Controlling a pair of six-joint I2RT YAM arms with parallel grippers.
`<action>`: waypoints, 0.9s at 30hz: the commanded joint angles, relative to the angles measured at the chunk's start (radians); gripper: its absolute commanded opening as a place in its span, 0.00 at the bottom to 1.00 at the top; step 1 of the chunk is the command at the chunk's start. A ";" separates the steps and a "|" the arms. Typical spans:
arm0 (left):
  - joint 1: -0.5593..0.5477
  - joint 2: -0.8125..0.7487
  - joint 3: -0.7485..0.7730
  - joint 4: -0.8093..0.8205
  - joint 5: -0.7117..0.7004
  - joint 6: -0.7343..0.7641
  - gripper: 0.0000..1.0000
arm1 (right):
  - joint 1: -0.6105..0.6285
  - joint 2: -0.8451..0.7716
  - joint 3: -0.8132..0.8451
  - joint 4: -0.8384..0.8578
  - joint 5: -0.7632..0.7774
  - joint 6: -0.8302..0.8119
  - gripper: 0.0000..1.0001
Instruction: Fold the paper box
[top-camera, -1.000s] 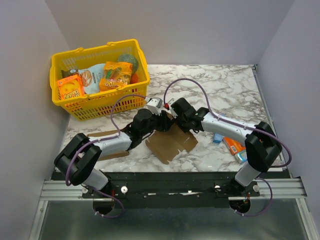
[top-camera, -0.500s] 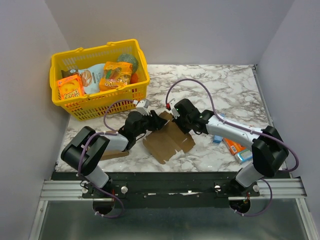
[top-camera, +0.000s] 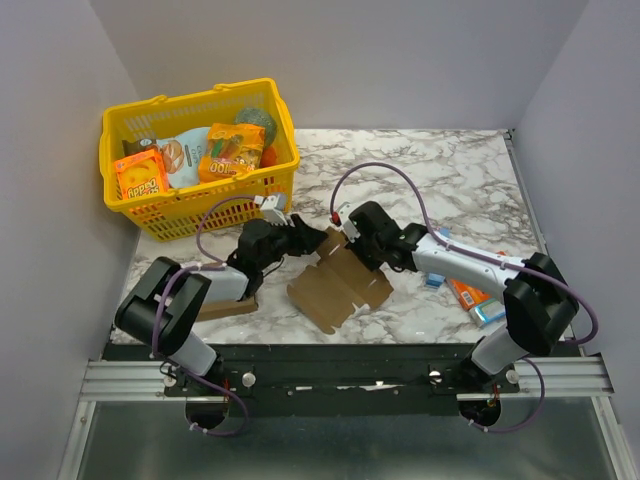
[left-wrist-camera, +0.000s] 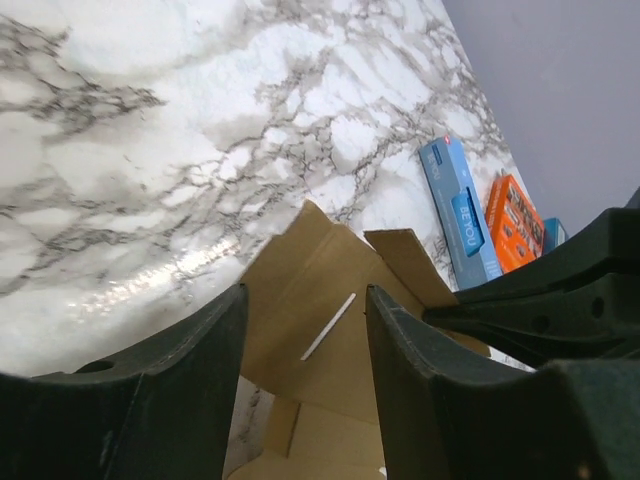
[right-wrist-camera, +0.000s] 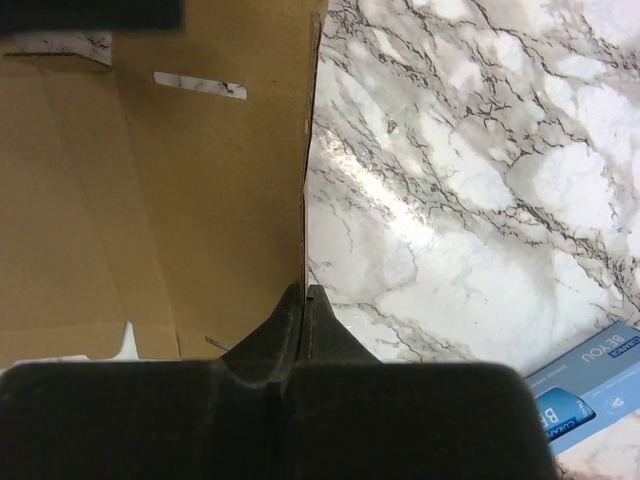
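Observation:
The paper box is a flat brown cardboard piece with creases, flaps and notched tabs, lying on the marble table between the arms. Its far flap is raised. My right gripper is shut on the edge of that raised flap; the right wrist view shows the jaws pinching the thin cardboard edge. My left gripper is open and empty just left of the flap. In the left wrist view its fingers frame the raised cardboard without touching it.
A yellow basket of groceries stands at the back left. A flat brown cardboard rectangle lies under my left arm. A blue packet and an orange packet lie right of the box, also in the left wrist view.
My left gripper has drawn back to the left, away from the box's far flap. The box has shifted slightly left. My right gripper keeps its pinch on the flap.

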 joint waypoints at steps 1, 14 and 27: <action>0.095 -0.117 -0.016 -0.057 0.075 0.026 0.63 | 0.009 0.009 -0.013 -0.001 0.042 -0.029 0.01; 0.080 -0.179 0.084 -0.233 0.084 -0.003 0.55 | 0.011 0.013 0.015 -0.008 0.022 -0.037 0.01; -0.024 -0.049 0.178 -0.220 0.049 -0.104 0.52 | 0.018 0.023 0.027 -0.019 0.025 -0.025 0.01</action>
